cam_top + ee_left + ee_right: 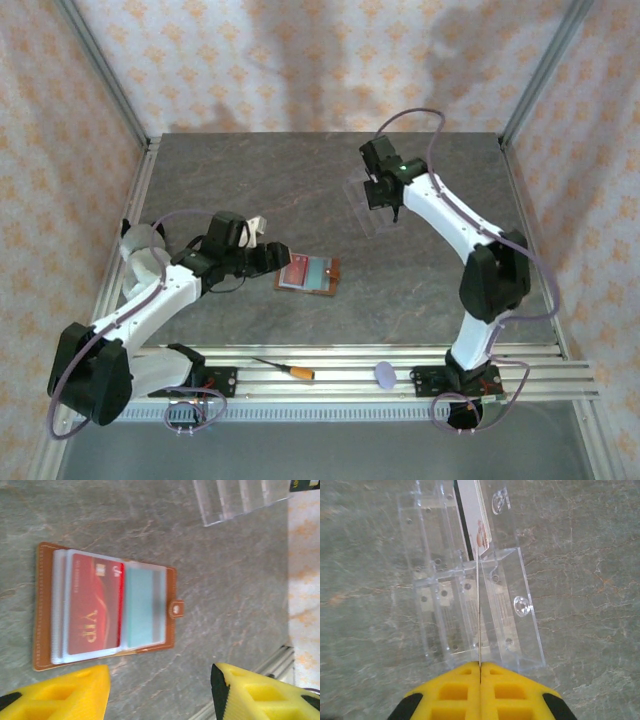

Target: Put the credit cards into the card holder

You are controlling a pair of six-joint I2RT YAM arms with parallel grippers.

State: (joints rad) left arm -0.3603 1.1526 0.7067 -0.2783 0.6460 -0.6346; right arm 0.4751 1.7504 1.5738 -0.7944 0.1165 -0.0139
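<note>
I'm working over a grey stone-patterned table point(300, 180). Nearest me, on the rail well in front of the brown leather card holder point(42, 610), lie an orange-handled screwdriver point(290, 370) and a small lavender disc point(384, 374). The left gripper point(159, 677) hangs just left of the holder, its yellow fingers partly open with nothing between them. The holder lies open and flat. A red plastic card point(95, 607) and a teal-green plastic card point(142, 607) sit side by side in its clear sleeves.

Beyond the holder and to its right, the right gripper point(480, 672) is pinched tight on a thin card point(479, 620) seen edge-on, so I cannot read its colour. It is over a clear transparent plastic tray point(520, 600) that holds just one card.

My worries:
- The pinch is on one edge only, so the card could pivot or slip in transit.
- If the card sits in a slot, lifting it may drag the light tray.
- Nothing pins the holder, so pushing a card into a sleeve could slide it.

Behind everything, cream walls with an orange motif point(300, 60) rise between aluminium posts point(540, 70).
</note>
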